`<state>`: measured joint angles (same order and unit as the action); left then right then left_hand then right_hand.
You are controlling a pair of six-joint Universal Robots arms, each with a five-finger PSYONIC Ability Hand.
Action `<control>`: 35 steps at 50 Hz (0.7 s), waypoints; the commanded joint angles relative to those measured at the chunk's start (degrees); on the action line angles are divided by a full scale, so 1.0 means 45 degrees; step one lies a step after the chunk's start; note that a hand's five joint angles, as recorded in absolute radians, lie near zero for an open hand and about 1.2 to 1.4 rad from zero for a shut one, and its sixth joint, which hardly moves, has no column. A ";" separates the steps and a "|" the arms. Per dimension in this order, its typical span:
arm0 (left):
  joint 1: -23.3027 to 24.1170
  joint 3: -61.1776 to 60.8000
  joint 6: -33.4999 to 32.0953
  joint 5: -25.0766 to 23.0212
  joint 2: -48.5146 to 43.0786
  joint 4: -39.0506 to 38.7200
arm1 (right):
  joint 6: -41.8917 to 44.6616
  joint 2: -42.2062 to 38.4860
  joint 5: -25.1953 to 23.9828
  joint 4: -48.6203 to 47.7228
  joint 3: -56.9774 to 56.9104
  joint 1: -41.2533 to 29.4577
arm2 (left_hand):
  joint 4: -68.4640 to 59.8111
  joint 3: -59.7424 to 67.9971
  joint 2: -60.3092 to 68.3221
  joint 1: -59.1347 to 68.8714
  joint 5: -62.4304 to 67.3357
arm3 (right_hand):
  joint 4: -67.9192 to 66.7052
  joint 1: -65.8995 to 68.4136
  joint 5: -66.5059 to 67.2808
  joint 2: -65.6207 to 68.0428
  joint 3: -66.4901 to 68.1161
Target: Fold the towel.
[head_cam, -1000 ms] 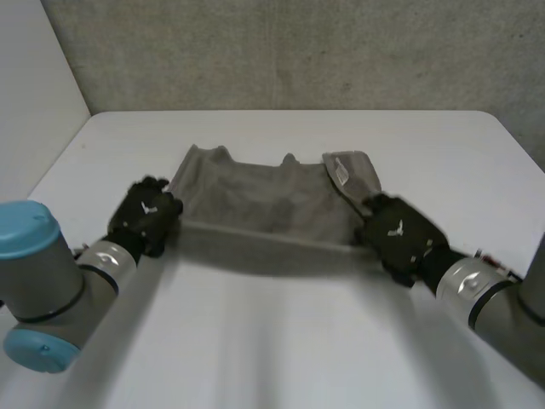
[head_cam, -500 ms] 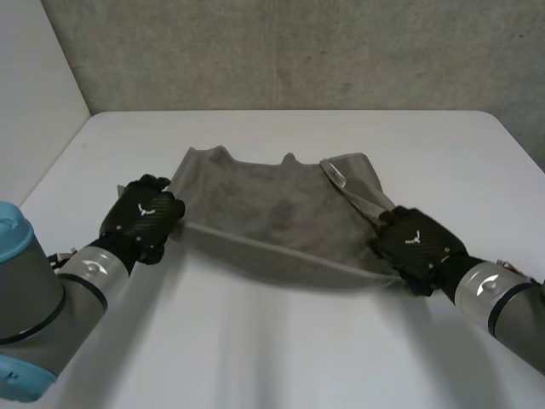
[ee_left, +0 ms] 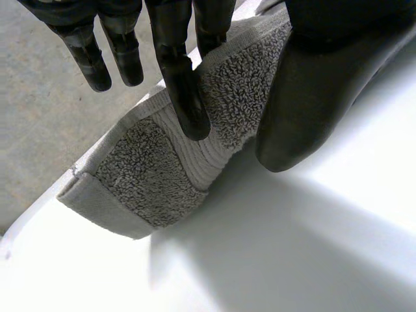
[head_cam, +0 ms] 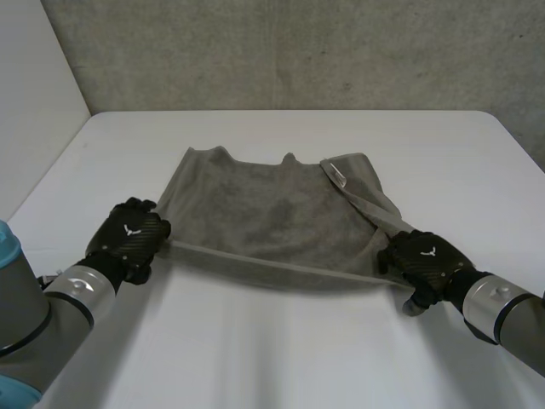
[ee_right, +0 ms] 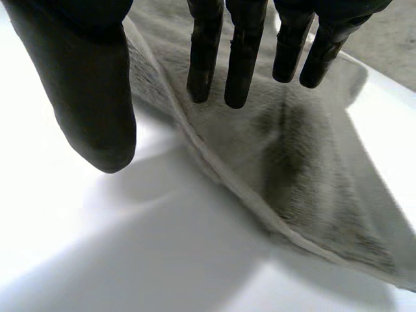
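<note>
Two robot hands are at the near edge of a grey towel [head_cam: 268, 209] spread mid-table [head_cam: 281, 358]. The left hand [head_cam: 129, 240] pinches the near-left corner between thumb and fingers, and the right hand [head_cam: 426, 260] is open at the near-right corner. A clean fold likely means keeping that edge taut and carrying both corners level towards the towel's far edge.

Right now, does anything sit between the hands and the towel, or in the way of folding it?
Nothing visible does. The left hand pinches the towel at its near left corner and the right hand is open at its near right corner. Nothing lies on the towel or on the table beyond it.
</note>
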<state>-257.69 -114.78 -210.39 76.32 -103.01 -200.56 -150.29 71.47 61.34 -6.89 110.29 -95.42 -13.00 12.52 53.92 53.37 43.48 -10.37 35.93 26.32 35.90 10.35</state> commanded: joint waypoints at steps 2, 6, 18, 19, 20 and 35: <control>-0.0372 -0.0020 0.0132 -0.0007 0.0175 0.0038 | -0.0370 -0.0470 0.0100 -0.1259 0.0081 0.0307 | 0.0667 -0.0561 -0.0218 -0.0095 -0.0119 | 0.0083 0.0759 0.0672 0.0765 -0.0079; -0.0411 -0.0020 0.0132 -0.0008 0.0195 0.0038 | -0.0645 -0.0882 0.0119 -0.1398 -0.0076 0.0248 | 0.0667 -0.0561 -0.0218 -0.0095 -0.0119 | 0.0083 0.0910 0.0823 0.0916 -0.0079; -0.1036 0.0116 0.0346 -0.0007 0.0311 0.0116 | -0.0821 -0.1039 0.0119 -0.1535 -0.0311 0.0268 | 0.0667 -0.0561 0.0006 0.0129 0.0105 | 0.0083 0.3041 0.2954 0.3047 -0.0079; -0.1056 0.0136 0.0482 -0.0007 0.0331 0.0135 | -0.0821 -0.1116 0.0119 -0.1515 -0.0291 0.0268 | 0.0667 -0.0561 0.0006 0.0129 0.0105 | 0.0083 0.3152 0.3065 0.3158 -0.0079; -0.1056 0.0136 0.0483 -0.0008 0.0332 0.0136 | -0.0821 -0.1117 0.0119 -0.1515 -0.0291 0.0268 | 0.0667 -0.0561 0.0006 0.0129 0.0105 | 0.0083 0.3153 0.3066 0.3159 -0.0079; -0.1115 0.0214 0.1148 -0.0066 0.0662 0.1070 | -0.0098 0.0407 -0.0955 -0.0070 -0.0838 0.1713 | 0.0667 -0.0561 0.3286 0.3409 0.3386 | 0.0083 0.9793 0.9706 0.9799 -0.0079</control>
<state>-262.63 -113.77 -205.18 76.17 -101.08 -198.47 -152.56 67.71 59.93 -11.30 107.12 -92.17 -13.00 12.52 62.94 61.21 52.54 -10.37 75.40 66.27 74.42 10.36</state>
